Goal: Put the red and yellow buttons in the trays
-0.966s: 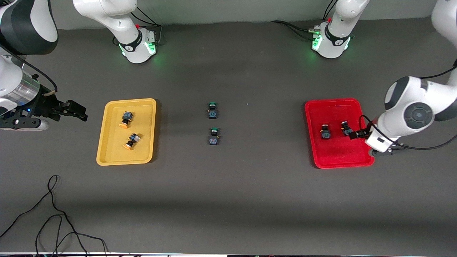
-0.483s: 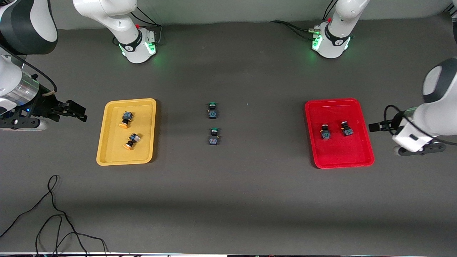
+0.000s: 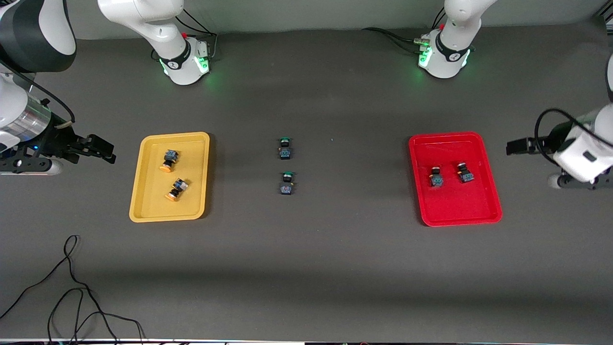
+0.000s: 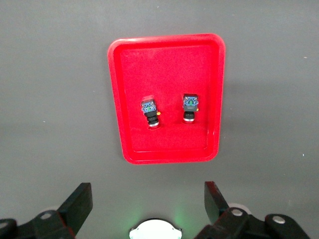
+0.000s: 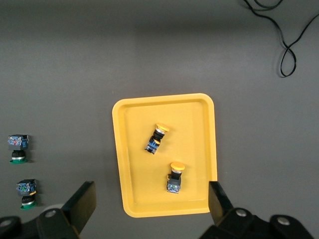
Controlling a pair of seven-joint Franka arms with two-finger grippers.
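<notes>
The yellow tray (image 3: 153, 203) holds two yellow-capped buttons (image 3: 169, 160) (image 3: 176, 189) lying on their sides. The red tray (image 3: 459, 206) holds two red-capped buttons (image 3: 436, 176) (image 3: 464, 173). My left gripper (image 3: 510, 146) is open and empty, over bare table beside the red tray at the left arm's end. Its wrist view shows the red tray (image 4: 164, 64) and both buttons (image 4: 150, 112) (image 4: 190, 107) past the open gripper (image 4: 147, 199). My right gripper (image 3: 106, 148) is open and empty, beside the yellow tray. Its wrist view shows the tray (image 5: 194, 124) with both buttons (image 5: 157, 138) (image 5: 175, 177) past the gripper (image 5: 151, 201).
Two green-capped buttons (image 3: 285, 148) (image 3: 287, 183) lie on the table midway between the trays; they also show in the right wrist view (image 5: 18, 148) (image 5: 26, 192). A black cable (image 3: 72, 287) loops on the table near the front camera at the right arm's end.
My left gripper has drawn back from over the red tray toward the left arm's end of the table, leaving both red buttons in the tray. The right arm has barely moved.
</notes>
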